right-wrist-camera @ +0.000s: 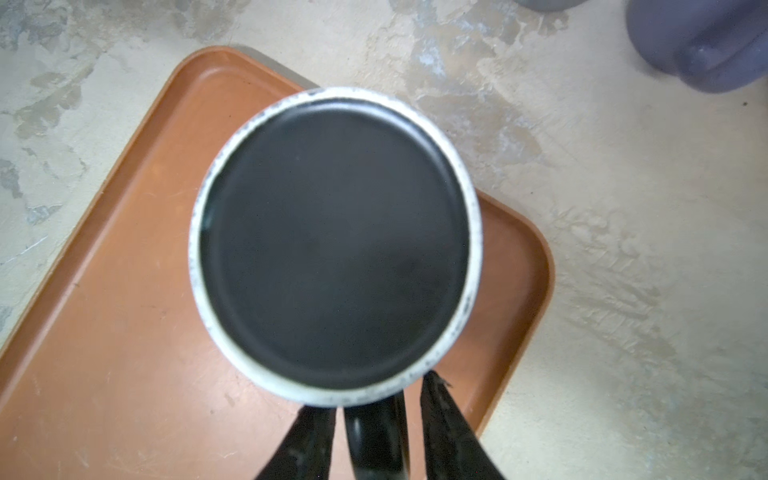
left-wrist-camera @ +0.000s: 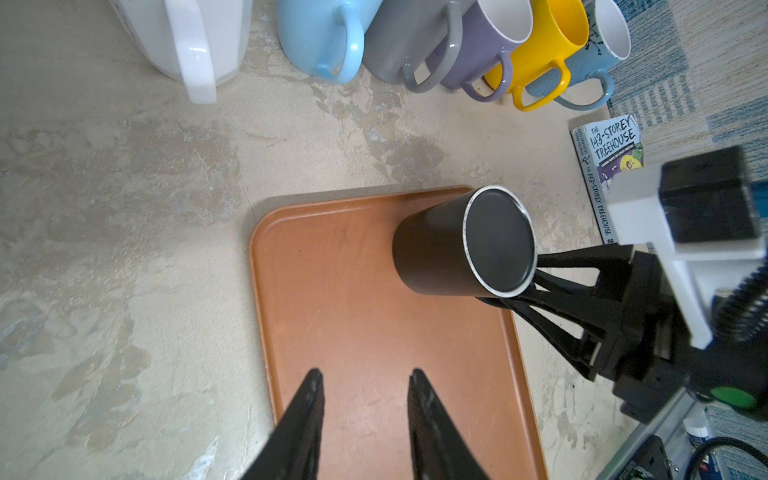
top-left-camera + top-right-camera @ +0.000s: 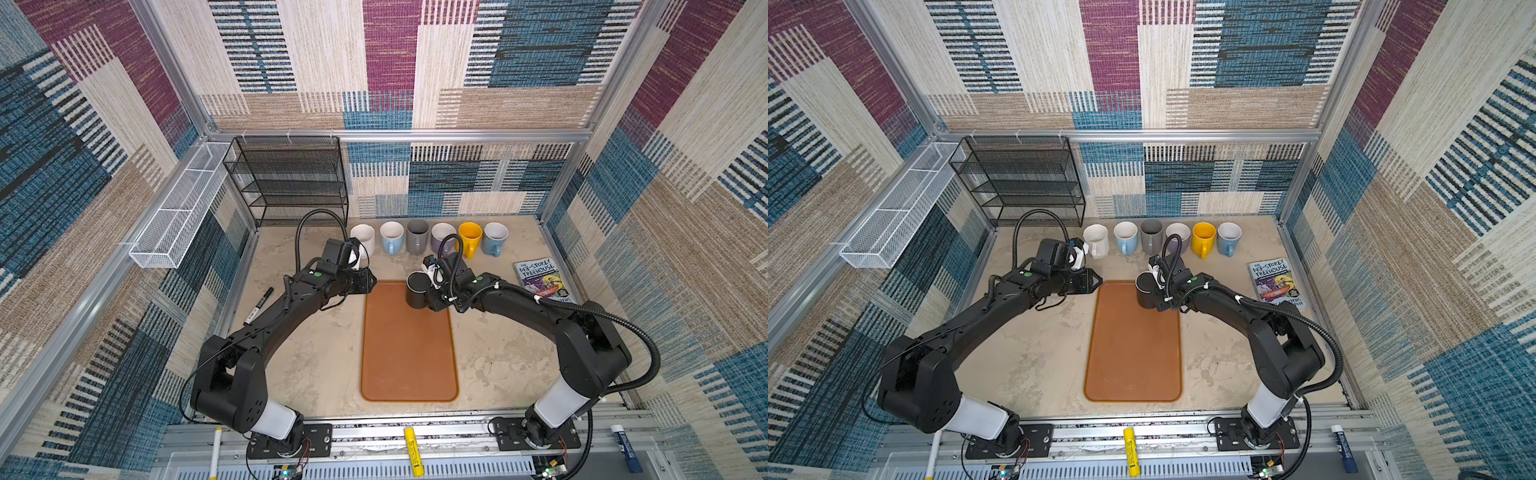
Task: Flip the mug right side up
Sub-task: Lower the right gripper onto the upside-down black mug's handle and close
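A black mug (image 3: 417, 289) (image 3: 1145, 289) stands upside down, base up, on the far right corner of the orange tray (image 3: 409, 353) (image 3: 1133, 353). In the right wrist view its base (image 1: 332, 241) fills the middle and its handle (image 1: 376, 436) points toward my right gripper (image 1: 376, 399). The jaws stand close on either side of the handle, with thin slivers of tray between; whether they press it is unclear. My left gripper (image 2: 365, 374) (image 3: 371, 276) hovers open and empty over the tray's far left corner, apart from the mug (image 2: 432, 249).
Several upright mugs line the back wall, from a white one (image 3: 363, 239) to a light blue one (image 3: 470, 237). A book (image 3: 542, 280) lies right of the tray. A black wire shelf (image 3: 286, 183) stands at the back left, a marker (image 3: 258, 305) beside the left arm.
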`<action>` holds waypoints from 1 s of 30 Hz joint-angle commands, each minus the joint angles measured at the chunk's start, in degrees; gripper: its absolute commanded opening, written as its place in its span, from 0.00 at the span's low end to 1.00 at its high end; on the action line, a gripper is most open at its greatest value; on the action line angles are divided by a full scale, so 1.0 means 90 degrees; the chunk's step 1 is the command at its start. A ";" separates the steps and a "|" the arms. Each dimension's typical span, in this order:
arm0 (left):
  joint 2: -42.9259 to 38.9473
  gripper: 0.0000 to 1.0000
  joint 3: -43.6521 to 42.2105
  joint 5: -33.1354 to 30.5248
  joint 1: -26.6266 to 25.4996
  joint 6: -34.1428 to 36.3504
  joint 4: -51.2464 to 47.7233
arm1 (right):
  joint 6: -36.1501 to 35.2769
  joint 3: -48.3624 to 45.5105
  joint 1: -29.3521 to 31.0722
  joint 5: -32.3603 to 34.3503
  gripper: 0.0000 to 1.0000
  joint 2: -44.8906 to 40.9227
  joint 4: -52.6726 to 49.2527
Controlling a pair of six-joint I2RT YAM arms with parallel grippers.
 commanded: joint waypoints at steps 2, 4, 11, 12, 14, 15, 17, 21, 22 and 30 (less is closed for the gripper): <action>-0.0012 0.35 -0.0006 -0.0007 0.0004 0.0119 -0.0041 | -0.0051 0.0068 0.0025 -0.0074 0.35 0.0018 0.0241; -0.0012 0.35 -0.0005 0.0010 0.0005 0.0115 -0.0040 | -0.0046 0.0068 0.0025 -0.0081 0.35 0.0018 0.0241; -0.0026 0.35 -0.0013 -0.0001 0.0002 0.0112 -0.0062 | -0.0050 0.0058 0.0035 -0.0087 0.30 0.0028 0.0254; -0.0021 0.35 -0.0012 0.0003 0.0001 0.0099 -0.0059 | -0.0050 0.0058 0.0035 -0.0086 0.29 0.0037 0.0260; -0.0012 0.35 -0.0010 0.0013 0.0003 0.0114 -0.0062 | -0.0048 0.0058 0.0035 -0.0083 0.28 0.0047 0.0261; -0.0012 0.36 0.0006 0.0014 -0.0002 0.0112 -0.0083 | -0.0046 0.0058 0.0035 -0.0076 0.27 0.0043 0.0261; -0.0007 0.35 0.0036 0.0030 0.0003 0.0130 -0.0087 | -0.0040 0.0073 0.0035 -0.0087 0.26 0.0048 0.0271; -0.0012 0.35 0.0066 0.0042 -0.0002 0.0143 -0.0116 | -0.0040 0.0068 0.0034 -0.0116 0.25 0.0047 0.0280; -0.0012 0.35 0.0076 0.0042 0.0001 0.0127 -0.0129 | -0.0039 0.0060 0.0035 -0.0124 0.24 0.0048 0.0278; -0.0012 0.36 0.0145 0.0091 0.0005 0.0124 -0.0176 | -0.0050 0.0072 0.0034 -0.0161 0.18 0.0048 0.0297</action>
